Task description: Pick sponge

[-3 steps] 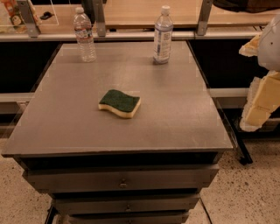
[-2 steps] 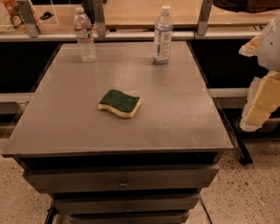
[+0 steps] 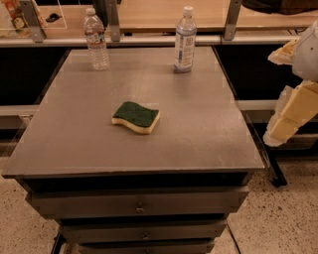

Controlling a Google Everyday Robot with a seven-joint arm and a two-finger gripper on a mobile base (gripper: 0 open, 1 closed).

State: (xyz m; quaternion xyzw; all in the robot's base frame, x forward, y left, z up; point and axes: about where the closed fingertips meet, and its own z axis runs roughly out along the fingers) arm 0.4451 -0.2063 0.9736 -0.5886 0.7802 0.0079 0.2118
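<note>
The sponge [image 3: 136, 117], dark green on top with pale yellow foam below, lies flat near the middle of the grey table top [image 3: 208, 134]. My gripper [image 3: 276, 94] hangs at the right edge of the view, off the table's right side and well apart from the sponge. Its two cream-yellow finger pads [image 3: 294, 112] stand wide apart with nothing between them.
Two clear water bottles stand upright at the back of the table, one at the left [image 3: 96, 40] and one right of centre [image 3: 185, 40]. A wooden counter [image 3: 159, 15] runs behind. Drawers [image 3: 139, 206] sit below the table's front edge.
</note>
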